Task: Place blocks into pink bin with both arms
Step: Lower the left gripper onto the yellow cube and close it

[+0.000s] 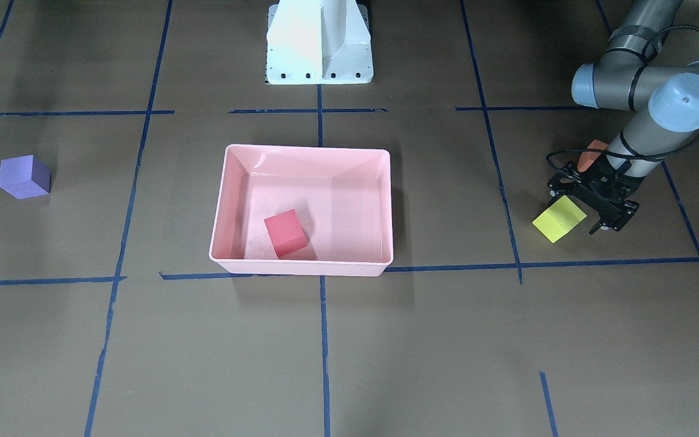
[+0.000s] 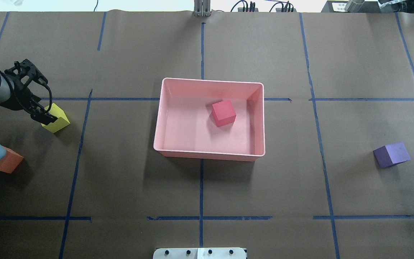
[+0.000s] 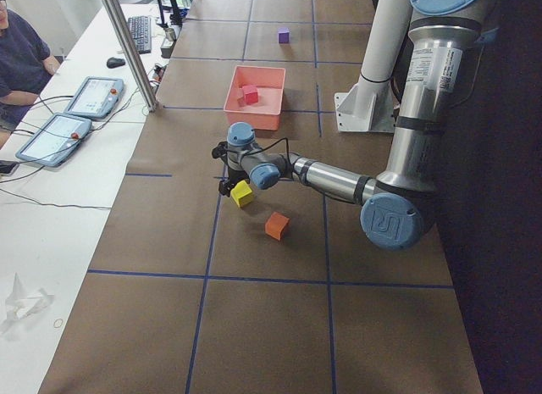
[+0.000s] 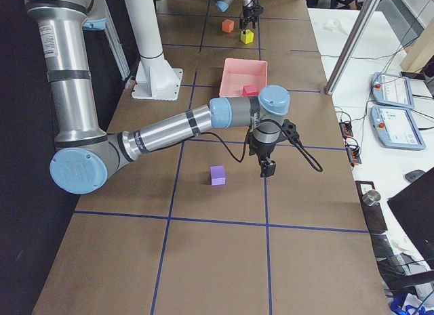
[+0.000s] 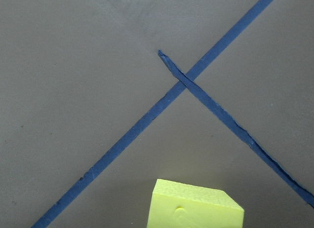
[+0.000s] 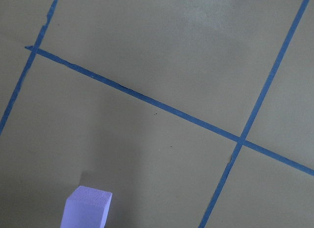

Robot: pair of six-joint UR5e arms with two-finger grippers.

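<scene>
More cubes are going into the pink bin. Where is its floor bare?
The pink bin has bare floor on its half toward the yellow block and along its robot-side wall. The red block crowds the part nearer the purple block.

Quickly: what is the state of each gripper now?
Left gripper: at small yellow foam cube; grip cannot be told.
Right gripper: cannot be told.

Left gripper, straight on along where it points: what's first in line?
The yellow block: the left gripper points down at it, open jaws either side. Whether it touches yet is unclear.
</scene>
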